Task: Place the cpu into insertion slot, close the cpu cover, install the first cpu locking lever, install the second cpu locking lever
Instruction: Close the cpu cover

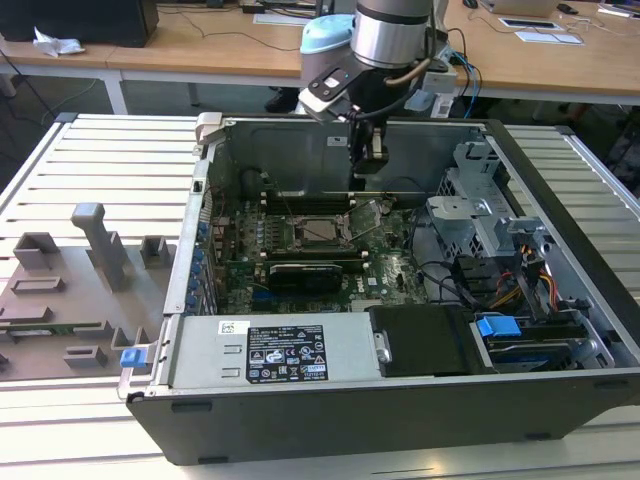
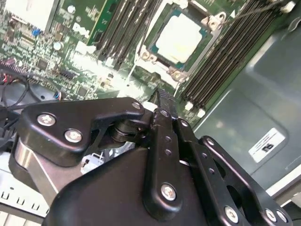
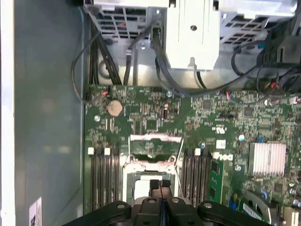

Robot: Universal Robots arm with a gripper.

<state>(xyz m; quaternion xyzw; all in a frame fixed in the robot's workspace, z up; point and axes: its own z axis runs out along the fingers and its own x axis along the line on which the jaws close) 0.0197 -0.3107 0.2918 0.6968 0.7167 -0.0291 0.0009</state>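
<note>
1. The cpu lay flat in the slot with its pale top bare. In the exterior view the cpu sat about mid-board. The first step therefore looked done.
2. The cover was not down. It stood tilted up off the slot on the side toward the drive cage, and green board showed through its window. Closing it appeared still to do.
3. A thin rod, likely a lever, angled up and away from a corner of the slot. It looked unlatched, so both lever steps seemed left.
4. The gripper hovered over the slot, apart from the cpu. Its jaws were clenched together and nothing could be seen between them. In the exterior view the gripper hung over the far part of the board, slightly toward the exterior view's right of the slot.
5. The board lay on the floor of the open case, with the drive cage at the exterior view's right.
</note>
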